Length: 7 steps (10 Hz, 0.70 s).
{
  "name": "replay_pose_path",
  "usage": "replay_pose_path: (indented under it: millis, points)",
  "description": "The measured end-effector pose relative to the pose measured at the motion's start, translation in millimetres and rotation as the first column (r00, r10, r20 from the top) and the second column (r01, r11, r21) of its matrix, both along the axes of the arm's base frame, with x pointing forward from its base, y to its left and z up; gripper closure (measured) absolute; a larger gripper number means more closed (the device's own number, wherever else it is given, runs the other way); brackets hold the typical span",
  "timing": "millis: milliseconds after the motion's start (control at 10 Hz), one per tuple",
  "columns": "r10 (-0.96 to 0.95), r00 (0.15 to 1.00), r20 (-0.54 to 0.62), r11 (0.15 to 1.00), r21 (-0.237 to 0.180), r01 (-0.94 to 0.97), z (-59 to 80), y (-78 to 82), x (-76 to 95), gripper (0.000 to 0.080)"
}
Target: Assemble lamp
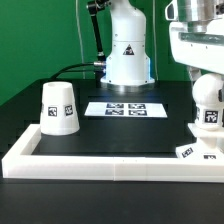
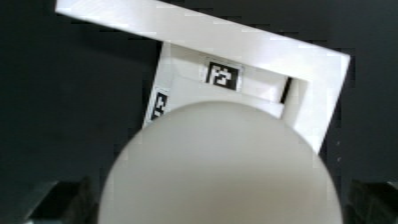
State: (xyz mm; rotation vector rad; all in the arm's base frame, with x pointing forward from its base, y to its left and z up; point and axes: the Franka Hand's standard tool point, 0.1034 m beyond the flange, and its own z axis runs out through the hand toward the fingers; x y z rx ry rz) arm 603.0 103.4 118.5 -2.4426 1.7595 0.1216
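The rounded white bulb [image 1: 207, 104] stands upright on the flat square base [image 1: 193, 151] at the exterior view's right, near the front rail. My gripper [image 1: 205, 76] hangs straight above it, with its fingers down around the bulb's top. In the wrist view the bulb [image 2: 217, 165] fills the space between the jaws, which stand wide on either side with dark gaps, so the gripper [image 2: 214, 206] is open. Beyond the bulb lies the base [image 2: 267, 52] with a tag on it. The cup-like shade [image 1: 58, 108] stands mouth down at the exterior view's left, tags on its side.
The marker board [image 1: 125, 108] lies flat in the middle of the black table. A long white border rail [image 1: 100, 165] runs along the front and up the left side. The arm's white pedestal [image 1: 128, 55] rises behind the marker board, with cables to its left.
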Motion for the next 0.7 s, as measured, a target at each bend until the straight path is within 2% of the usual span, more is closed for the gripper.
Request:
replay_pose_path:
  millis: [200, 400, 600, 700]
  points:
    - [0.242, 0.970, 0.039, 0.970, -0.008, -0.242, -0.2, 4.0, -0.4, 0.0100]
    - [0.461, 0.884, 0.077, 0.887, -0.028, -0.460, -0.1, 5.4, 0.4, 0.0100]
    - [0.601, 0.793, 0.098, 0.799, -0.044, -0.600, 0.0, 1.9, 1.2, 0.0100]
    - [0.624, 0.775, 0.101, 0.781, -0.047, -0.623, 0.0, 2.5, 1.1, 0.0100]
